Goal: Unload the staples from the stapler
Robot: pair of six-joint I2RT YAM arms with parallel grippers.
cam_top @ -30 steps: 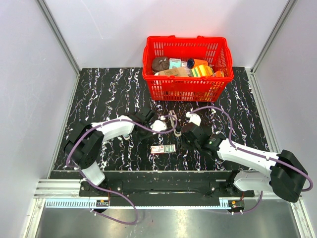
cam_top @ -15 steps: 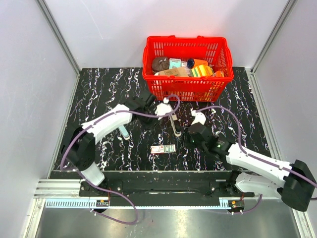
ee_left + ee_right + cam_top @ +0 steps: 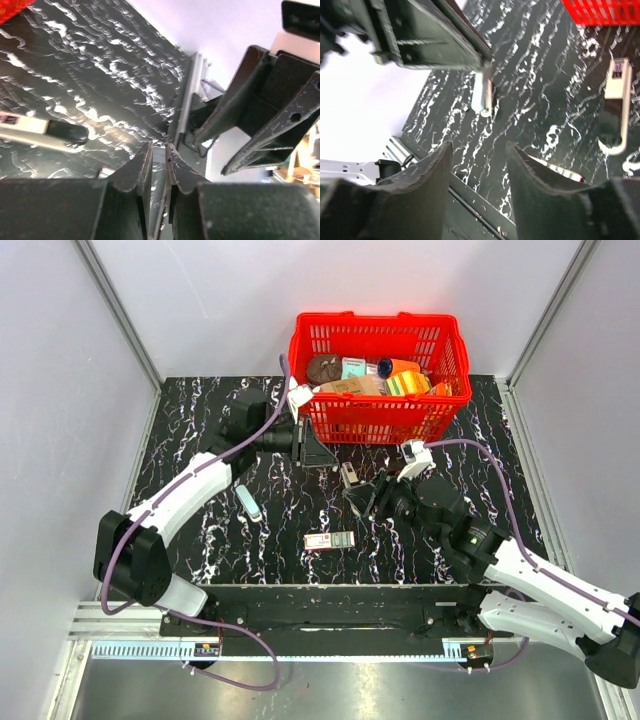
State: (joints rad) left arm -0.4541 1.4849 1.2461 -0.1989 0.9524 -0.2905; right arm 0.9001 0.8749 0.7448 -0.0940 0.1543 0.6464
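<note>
The stapler [image 3: 349, 476] lies on the black marbled table in front of the red basket, small and slim, with a pale metal part and a dark end. It shows at the left of the left wrist view [image 3: 47, 132] and at the right of the right wrist view [image 3: 616, 107]. My left gripper [image 3: 317, 452] hangs up and to the left of it, close to the basket front, its jaws [image 3: 159, 150] almost together with nothing between them. My right gripper [image 3: 366, 496] is just below and right of the stapler, open and empty [image 3: 479, 147], not touching it.
The red basket [image 3: 375, 420] with several items stands at the back. A pale blue pill-shaped object [image 3: 248, 502] lies left of centre and shows in the right wrist view [image 3: 482, 97]. A small red-and-white box [image 3: 330, 540] lies near the front edge.
My left arm has swung up and away from the stapler towards the basket. My right gripper has moved up and left, closer to the stapler. The stapler has stayed where it was and lies free.
</note>
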